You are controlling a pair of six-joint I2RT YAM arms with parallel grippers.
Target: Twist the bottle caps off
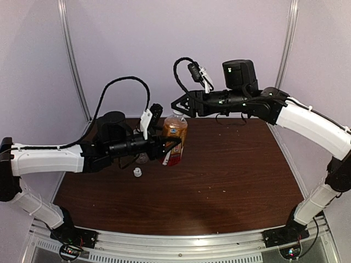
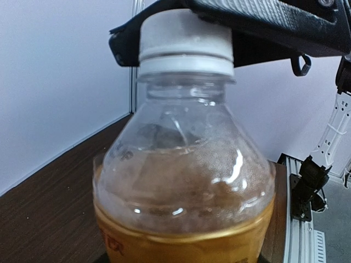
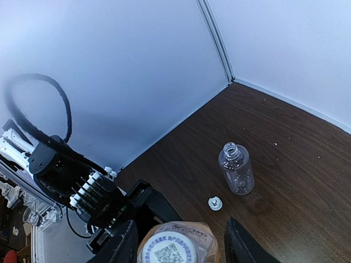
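The clear bottle (image 3: 236, 170), loose cap (image 3: 215, 203) and raised amber bottle (image 1: 176, 131) crowd the bench's (image 1: 230, 175) left; its right half lies open.

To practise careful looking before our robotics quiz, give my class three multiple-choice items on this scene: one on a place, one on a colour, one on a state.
1. Where is the loose white cap? A beside the clear bottle on the table; B screwed onto the clear bottle; C off the table.
2. What colour is the liquid in the labelled bottle gripped by the left tool? A green; B amber; C blue.
3. How is the clear bottle? A lying down; B upright, capped; C upright, uncapped.
Key: 1 A, the cap lies on the wood next to it; 2 B, brownish-gold liquid shows through the plastic; 3 C, its open mouth points up.
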